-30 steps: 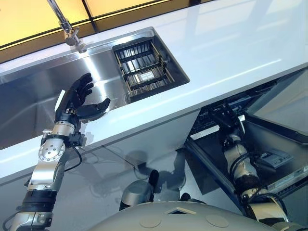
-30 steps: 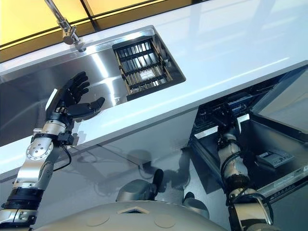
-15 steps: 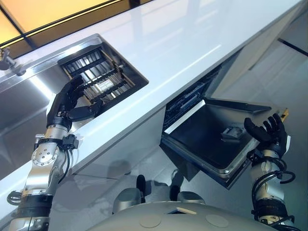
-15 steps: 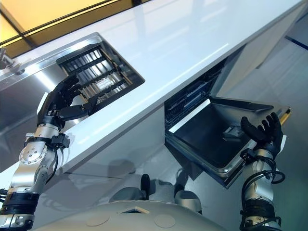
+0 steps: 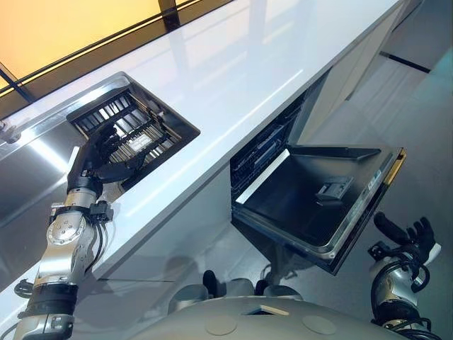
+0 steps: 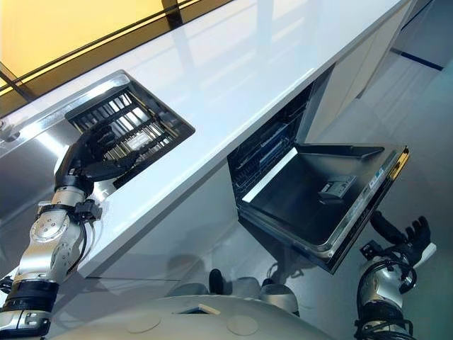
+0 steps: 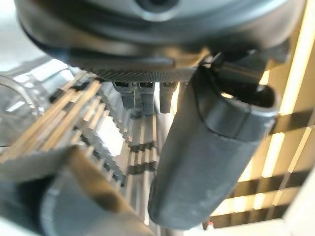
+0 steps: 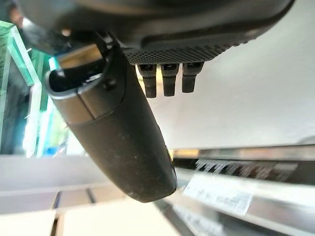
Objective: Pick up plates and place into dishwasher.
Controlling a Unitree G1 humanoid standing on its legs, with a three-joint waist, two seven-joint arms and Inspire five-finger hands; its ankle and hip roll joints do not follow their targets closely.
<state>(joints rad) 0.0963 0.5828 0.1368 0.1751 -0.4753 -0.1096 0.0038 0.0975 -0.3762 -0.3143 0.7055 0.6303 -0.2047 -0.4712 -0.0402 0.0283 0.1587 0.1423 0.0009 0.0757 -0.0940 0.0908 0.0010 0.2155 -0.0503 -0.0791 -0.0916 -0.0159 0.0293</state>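
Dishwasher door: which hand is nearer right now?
Right. The right hand hangs open just past the outer edge of the lowered dishwasher door. The left hand is far off, over the rack in the sink.

Silver-grey jointed arms, each ending in a dark robot hand (image 5: pixel 99 152)

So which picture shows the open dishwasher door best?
The right eye view: the whole dishwasher door hangs open. The left eye view shows nearly the same. The right wrist view gives a close blurred strip, possibly its edge.
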